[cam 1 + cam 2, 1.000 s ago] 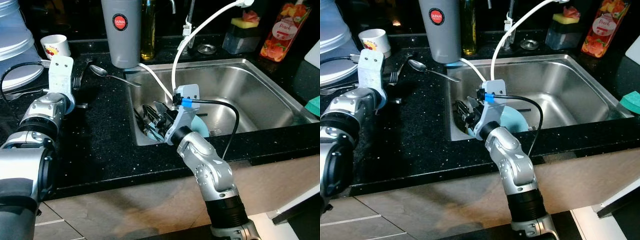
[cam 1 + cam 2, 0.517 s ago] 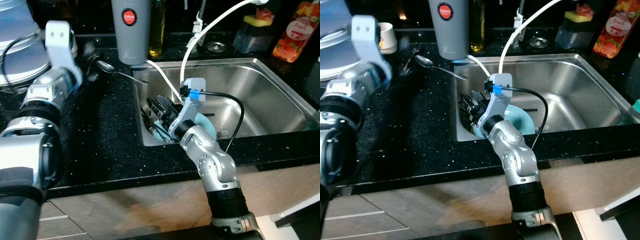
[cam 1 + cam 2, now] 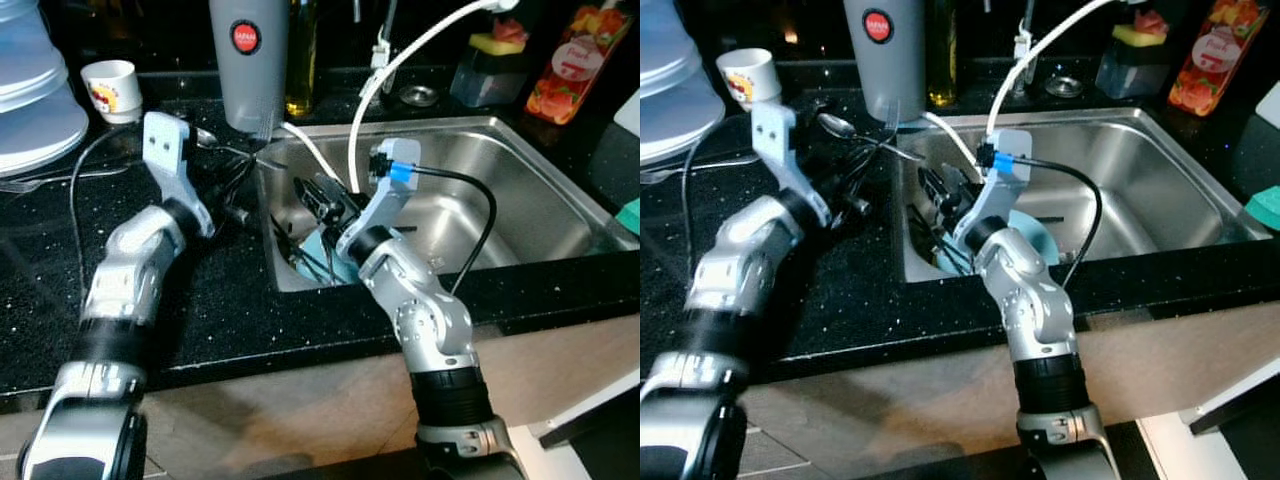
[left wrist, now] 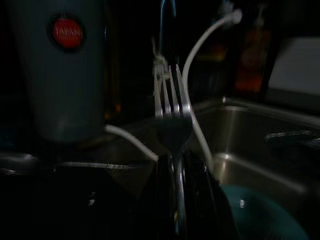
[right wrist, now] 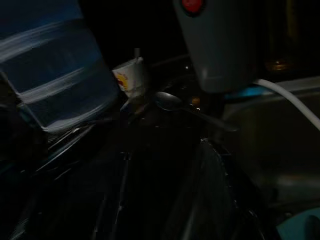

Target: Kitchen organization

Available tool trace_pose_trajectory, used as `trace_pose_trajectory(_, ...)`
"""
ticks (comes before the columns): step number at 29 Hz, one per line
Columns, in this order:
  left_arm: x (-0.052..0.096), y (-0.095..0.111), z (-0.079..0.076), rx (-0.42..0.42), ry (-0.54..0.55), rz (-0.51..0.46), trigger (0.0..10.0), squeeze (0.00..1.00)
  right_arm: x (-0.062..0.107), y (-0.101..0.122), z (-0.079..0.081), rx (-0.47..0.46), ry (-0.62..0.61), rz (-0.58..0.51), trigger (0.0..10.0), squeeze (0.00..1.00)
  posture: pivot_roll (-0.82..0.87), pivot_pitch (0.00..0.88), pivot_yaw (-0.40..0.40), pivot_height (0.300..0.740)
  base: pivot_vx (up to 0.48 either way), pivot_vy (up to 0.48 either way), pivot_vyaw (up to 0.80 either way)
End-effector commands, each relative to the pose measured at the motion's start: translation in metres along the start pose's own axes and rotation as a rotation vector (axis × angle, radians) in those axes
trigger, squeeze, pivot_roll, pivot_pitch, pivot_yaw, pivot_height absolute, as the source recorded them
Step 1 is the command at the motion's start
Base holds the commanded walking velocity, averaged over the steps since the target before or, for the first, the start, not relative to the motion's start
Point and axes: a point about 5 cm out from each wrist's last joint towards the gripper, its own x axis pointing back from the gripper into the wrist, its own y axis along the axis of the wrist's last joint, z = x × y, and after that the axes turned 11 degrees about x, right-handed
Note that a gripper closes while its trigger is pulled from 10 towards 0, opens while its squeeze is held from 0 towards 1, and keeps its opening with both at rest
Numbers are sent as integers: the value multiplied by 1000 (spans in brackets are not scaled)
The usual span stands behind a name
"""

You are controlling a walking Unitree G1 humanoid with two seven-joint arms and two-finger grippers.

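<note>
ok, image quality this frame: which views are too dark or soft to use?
Left eye view: well lit and sharp, some glare off the steel sink. Right eye view: much the same. Left wrist view: very dark, though the fork in the left hand reads clearly against soft background; grey canister is blurred. Right wrist view: darkest, soft all over; the spoon and cup are just legible.

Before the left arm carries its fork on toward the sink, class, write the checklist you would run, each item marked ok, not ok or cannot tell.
1. Fork gripped by left gripper: ok, it stands between the fingers, tines pointing away.
2. Left gripper over the counter edge beside the sink: ok.
3. Path into the sink free: not ok, right gripper sits over its left end.
4. White hose out of the way: cannot tell.
5. Teal plate in the sink, unbroken: cannot tell, mostly hidden.
</note>
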Motion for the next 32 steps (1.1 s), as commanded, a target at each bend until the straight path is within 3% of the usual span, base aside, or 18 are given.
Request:
trace_pose_trajectory(1,6,1,-10,23,-27,-27,0,0,2,5,-1,-37,-5,-30,10000,1000,0,82,-14,740,0,0,0)
trace_pose_trajectory(15,19,9,-25,74,-98,-45,0,0,1,10,2,-140,-9,-45,10000,1000,13,81,-15,740,0,0,0)
trace_pose_trajectory(16,19,10,-26,80,-102,-44,0,0,1,10,3,-151,-7,-39,10000,0,13,79,-16,740,0,0,0)
trace_pose_trajectory(26,17,7,-35,67,-144,-12,0,0,0,6,12,-164,22,-6,10000,0,13,75,-9,740,0,0,0)
trace_pose_trajectory(32,14,-7,-55,16,-225,64,0,0,-1,2,18,-231,22,20,10000,0,16,73,-7,740,0,0,0)
